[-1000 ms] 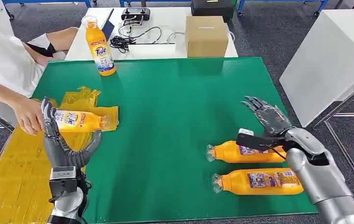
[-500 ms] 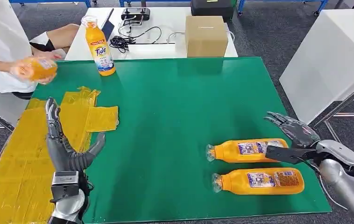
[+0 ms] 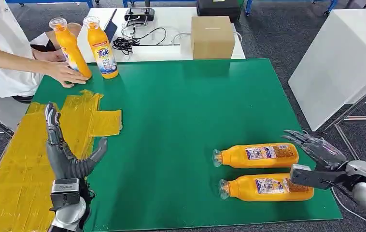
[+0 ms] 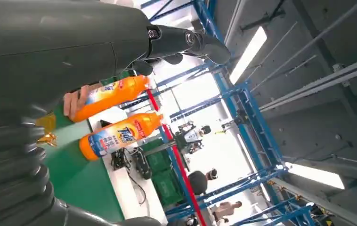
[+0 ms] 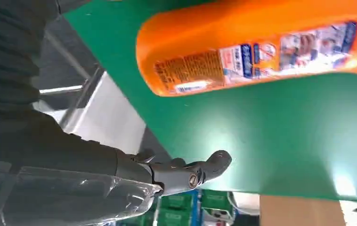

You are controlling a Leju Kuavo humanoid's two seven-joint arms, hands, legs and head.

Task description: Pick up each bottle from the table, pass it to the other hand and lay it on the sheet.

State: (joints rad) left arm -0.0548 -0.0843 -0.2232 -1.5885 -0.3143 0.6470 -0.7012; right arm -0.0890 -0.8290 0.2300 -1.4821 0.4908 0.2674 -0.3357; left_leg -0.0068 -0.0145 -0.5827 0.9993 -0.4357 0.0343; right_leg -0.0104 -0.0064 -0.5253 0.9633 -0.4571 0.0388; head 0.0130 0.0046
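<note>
The left robot hand (image 3: 65, 154) stands upright over the yellow sheet (image 3: 17, 169) at the near left of the green surface (image 3: 181, 111), fingers spread apart and holding nothing. The right robot hand (image 3: 316, 159) hovers at the near right edge, its fingers also apart and empty, just beside the bases of two orange bottles lying on their sides. The farther lying bottle (image 3: 256, 155) and the nearer lying bottle (image 3: 265, 187) rest parallel to each other, caps pointing left, each with a small printed label whose writing is too fine to read. In the right wrist view the base end of one lying bottle (image 5: 261, 47) shows a label with blue and white print, blurred beyond reading.

At the far left corner of the surface two more orange bottles stand upright. One standing bottle (image 3: 101, 48) carries a label reading "Tide". A person's hand (image 3: 67, 73) grips the other standing bottle (image 3: 71, 48) low on its body.

Behind the green surface a white table (image 3: 171, 29) holds a cardboard box (image 3: 213, 37), black cables (image 3: 133, 42) and a dark device (image 3: 140, 14).
</note>
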